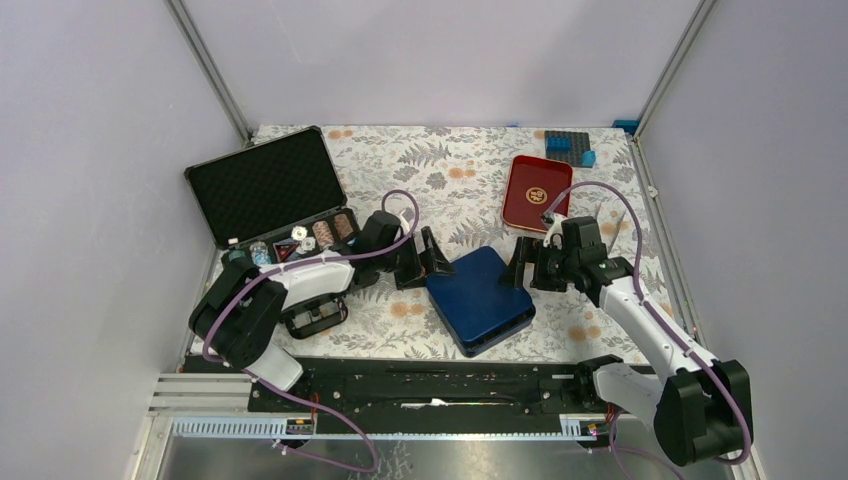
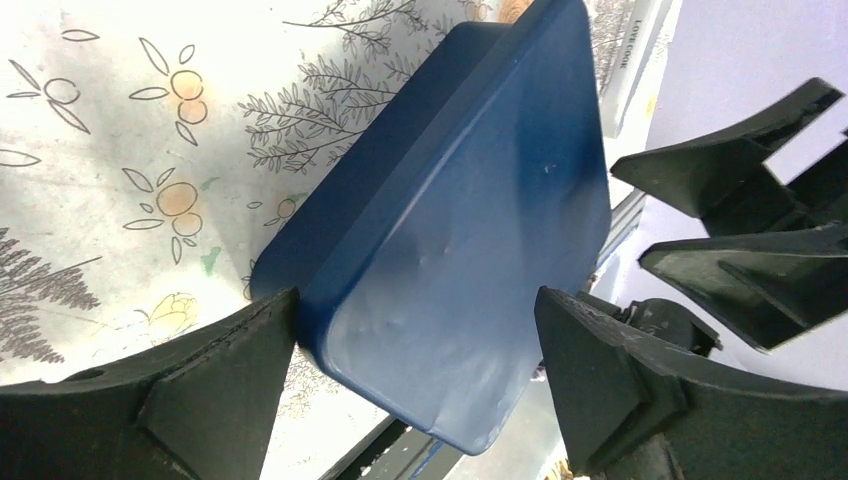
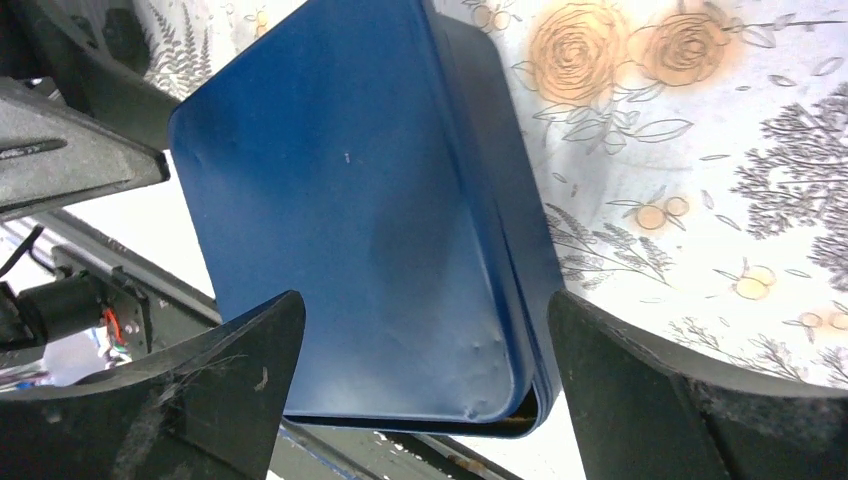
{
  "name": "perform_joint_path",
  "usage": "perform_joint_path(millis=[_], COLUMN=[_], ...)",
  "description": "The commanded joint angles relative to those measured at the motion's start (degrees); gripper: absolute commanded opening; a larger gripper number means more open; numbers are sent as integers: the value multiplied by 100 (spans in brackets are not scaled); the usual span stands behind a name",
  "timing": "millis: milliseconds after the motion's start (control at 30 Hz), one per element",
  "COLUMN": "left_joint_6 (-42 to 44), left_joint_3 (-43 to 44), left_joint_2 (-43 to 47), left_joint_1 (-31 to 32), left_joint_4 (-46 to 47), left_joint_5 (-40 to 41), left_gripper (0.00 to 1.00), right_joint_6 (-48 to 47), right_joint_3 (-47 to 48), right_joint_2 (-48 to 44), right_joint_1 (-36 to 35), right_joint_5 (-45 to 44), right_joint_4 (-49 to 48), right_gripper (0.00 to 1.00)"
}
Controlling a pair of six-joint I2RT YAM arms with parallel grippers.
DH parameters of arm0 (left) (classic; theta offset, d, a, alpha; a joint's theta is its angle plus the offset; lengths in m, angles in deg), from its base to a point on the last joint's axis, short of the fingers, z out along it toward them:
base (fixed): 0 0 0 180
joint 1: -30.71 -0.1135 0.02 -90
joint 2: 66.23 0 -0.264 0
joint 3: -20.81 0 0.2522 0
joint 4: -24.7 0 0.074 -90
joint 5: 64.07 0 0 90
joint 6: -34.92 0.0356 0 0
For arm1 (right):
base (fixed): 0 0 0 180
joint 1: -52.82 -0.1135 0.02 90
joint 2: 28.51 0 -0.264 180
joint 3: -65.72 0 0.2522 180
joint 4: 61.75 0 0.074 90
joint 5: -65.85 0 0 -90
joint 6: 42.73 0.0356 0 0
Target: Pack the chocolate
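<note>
Since the blue tin (image 1: 480, 300) sits lidded mid-desk (image 1: 440, 170), we see no chocolate and judge it is inside. Our left tool (image 1: 438, 262) at its ten o'clock and right tool (image 1: 522, 265) at two o'clock gape wide, empty, flanking the lid to work it.

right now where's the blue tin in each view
top external: blue tin low centre, on the table between the two arms
left wrist: blue tin fills the middle, tilted across the frame
right wrist: blue tin centre-left, filling much of the frame
shared landmark: floral tablecloth under it
</note>
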Motion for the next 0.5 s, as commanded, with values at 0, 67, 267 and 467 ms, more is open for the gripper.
perform_joint_path(millis=[0,67,267,467], left_joint_6=[571,687,936,1010], left_joint_3=[460,556,864,1049], left_joint_2=[105,32,-116,-126], left_joint_1=[64,64,132,358], left_joint_4=[-546,-688,-996,-1236], left_joint_5=[341,385,474,590], left_gripper=[93,93,96,96], right_joint_6=[18,-9,62,84], right_joint_3=[242,297,329,339], right_joint_2=[-326,-384,-521,-549], right_joint_1=[-32,-26,-28,-26], right_joint_5=[-551,-649,-735,-715], right_joint_4=[240,300,348,349], right_gripper=[99,100,100,100])
